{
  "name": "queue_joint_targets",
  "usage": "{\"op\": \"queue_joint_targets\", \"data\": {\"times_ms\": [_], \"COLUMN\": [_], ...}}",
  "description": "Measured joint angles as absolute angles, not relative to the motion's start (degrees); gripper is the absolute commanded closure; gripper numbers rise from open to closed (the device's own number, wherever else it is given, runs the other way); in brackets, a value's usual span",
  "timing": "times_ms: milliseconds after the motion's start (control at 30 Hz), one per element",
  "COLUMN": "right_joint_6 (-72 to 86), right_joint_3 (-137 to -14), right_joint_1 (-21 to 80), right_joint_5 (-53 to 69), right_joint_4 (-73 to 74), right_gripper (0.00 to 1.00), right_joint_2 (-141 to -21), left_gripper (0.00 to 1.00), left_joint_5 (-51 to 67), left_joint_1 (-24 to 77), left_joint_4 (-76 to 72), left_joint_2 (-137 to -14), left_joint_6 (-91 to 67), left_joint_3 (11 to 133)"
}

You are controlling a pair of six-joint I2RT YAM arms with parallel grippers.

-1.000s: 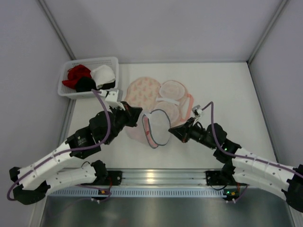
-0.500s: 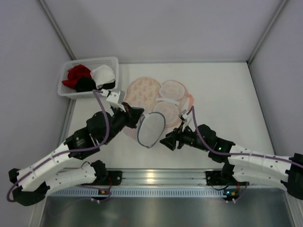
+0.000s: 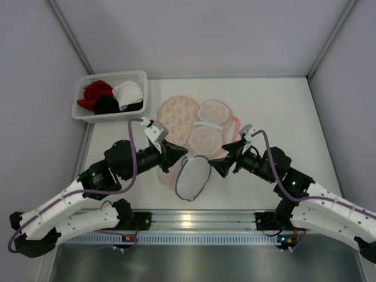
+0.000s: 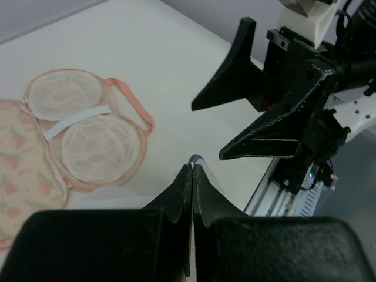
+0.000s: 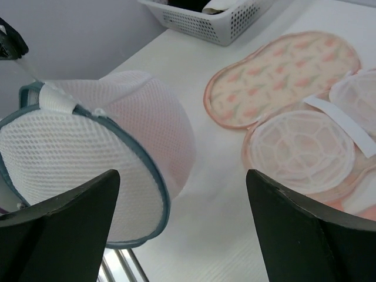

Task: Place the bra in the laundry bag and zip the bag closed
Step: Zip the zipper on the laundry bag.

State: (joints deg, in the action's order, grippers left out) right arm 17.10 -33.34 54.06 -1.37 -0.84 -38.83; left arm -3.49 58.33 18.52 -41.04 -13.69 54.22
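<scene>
- Left pincer (image 4: pixel 192 170) pinches the teal rim of the white mesh laundry bag (image 3: pixel 194 176), held up above the surface (image 3: pixel 276 106).
- Right pincer (image 3: pixel 227 154), spread wide, holds nothing just beside it.
- Pale pink bra (image 3: pixel 207 138) lies behind, outside the bag; packing and zipping apparently remain.

Item count on the surface:
- One white perforated plastic basket (image 3: pixel 117 74).
- Three garments in it: one red garment (image 3: pixel 96 91), one black garment (image 3: pixel 106 104), one white garment (image 3: pixel 128 93).
- One peach floral laundry bag (image 3: pixel 174 114).
- One pale pink bra (image 3: pixel 205 138) with two round cups.
- One white mesh dome with blue-grey rim (image 3: pixel 192 178), held above it.
</scene>
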Motion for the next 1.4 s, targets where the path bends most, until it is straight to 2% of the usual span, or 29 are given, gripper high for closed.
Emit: {"op": "queue_joint_targets", "data": {"times_ms": [367, 600, 767, 1033, 1167, 1233, 1400], "right_joint_6": [10.24, 12.21, 15.97, 19.18, 19.62, 19.62, 22.83], "right_joint_3": [-29.69, -24.40, -19.70, -17.98, -17.98, -17.98, -18.55], "right_joint_1": [53.10, 53.08, 53.08, 53.06, 53.06, 53.06, 53.01], "right_joint_5": [12.67, 16.29, 18.20, 15.44, 13.34, 12.40, 6.46], "right_joint_4": [-2.55, -3.57, -7.51, -9.58, -9.21, -9.10, -8.32], "right_gripper": [0.05, 0.10, 0.13, 0.22, 0.24, 0.29, 0.23], "right_joint_2": [-39.44, -34.30, -35.33, -37.98, -35.99, -33.80, -27.42], "left_gripper": [1.00, 1.00, 1.00, 1.00, 1.00, 1.00, 1.00], "left_joint_5": [16.51, 28.18, 33.56, 35.86, 34.92, 35.18, 35.00], "left_joint_1": [56.01, 50.24, 47.37, 46.59, 46.54, 46.54, 46.54], "left_joint_4": [22.33, 20.36, 14.59, 10.66, 10.17, 10.20, 10.24], "left_joint_2": [-50.68, -55.37, -57.47, -59.51, -59.37, -59.37, -59.37], "left_joint_6": [-7.90, -7.38, -9.08, -10.52, -10.48, -10.46, -10.15], "left_joint_3": [57.06, 57.93, 56.14, 55.27, 55.05, 54.94, 54.83]}}
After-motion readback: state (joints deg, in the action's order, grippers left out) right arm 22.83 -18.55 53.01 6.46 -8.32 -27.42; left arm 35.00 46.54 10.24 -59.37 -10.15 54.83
